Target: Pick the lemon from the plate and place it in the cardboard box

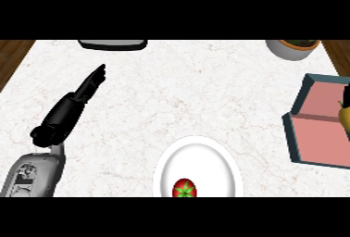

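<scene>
At the view's right edge, over the pink floor of the teal-walled box (318, 134), the yellow lemon (344, 115) shows, cut off by the frame. The white plate (205, 155) holds a red fruit (185, 189). My left hand (74, 104) lies at the left, fingers straight and pressed together.

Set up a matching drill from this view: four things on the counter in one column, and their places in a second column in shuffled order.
Things:
1. white plate
2. box
3. left hand
4. white pot

Places:
A. top right corner
B. left side, fingers straight
C. bottom centre, with a tomato on it
D. right edge

Pairs: 1-C, 2-D, 3-B, 4-A
</scene>
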You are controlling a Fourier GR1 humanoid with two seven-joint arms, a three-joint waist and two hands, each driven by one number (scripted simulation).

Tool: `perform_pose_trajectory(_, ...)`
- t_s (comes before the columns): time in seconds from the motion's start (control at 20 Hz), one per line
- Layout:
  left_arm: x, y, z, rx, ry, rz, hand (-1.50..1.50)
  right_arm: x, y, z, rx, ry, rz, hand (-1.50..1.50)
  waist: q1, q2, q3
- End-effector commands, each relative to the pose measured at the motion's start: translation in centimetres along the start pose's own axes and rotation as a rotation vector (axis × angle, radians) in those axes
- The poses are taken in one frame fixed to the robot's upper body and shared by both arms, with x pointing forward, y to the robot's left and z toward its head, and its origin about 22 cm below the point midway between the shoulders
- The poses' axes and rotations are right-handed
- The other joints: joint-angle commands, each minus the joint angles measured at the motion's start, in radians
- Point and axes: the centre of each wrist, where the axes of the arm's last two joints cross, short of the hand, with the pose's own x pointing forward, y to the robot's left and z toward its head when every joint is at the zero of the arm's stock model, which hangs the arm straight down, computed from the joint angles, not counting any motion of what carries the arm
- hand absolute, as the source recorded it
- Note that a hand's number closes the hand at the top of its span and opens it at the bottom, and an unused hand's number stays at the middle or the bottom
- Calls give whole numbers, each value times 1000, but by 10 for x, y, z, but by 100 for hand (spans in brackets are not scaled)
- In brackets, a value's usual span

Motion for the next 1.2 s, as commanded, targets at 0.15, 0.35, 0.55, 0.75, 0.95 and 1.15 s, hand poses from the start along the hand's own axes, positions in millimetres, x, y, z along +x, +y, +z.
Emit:
perform_pose_trajectory(0.15, 3, 1, 9, 5, 2, -25, 0, -37, 9, -15, 190, -95, -27, -150, 4, -2, 1)
perform_pose_trajectory(0.35, -3, -4, 2, 15, 9, -4, 0, -32, 3, -31, 69, -283, -178, -150, -11, -4, 1)
perform_pose_trajectory(0.55, -8, -4, 7, 5, 17, 6, 0, -40, 25, -36, -158, -412, -587, -150, -19, -8, 2)
perform_pose_trajectory(0.75, -5, 1, 7, 24, 11, -17, 0, -58, 36, -29, -256, -365, -910, -150, -26, -10, 0)
perform_pose_trajectory(0.95, -9, -16, 3, -15, 1, 8, 0, -74, 17, -26, -303, -268, -1089, -150, -8, 3, 0)
perform_pose_trajectory(1.15, 2, 14, 11, 6, -18, -1, 0, -93, 8, -5, -384, -203, -1163, -150, 4, 1, 2)
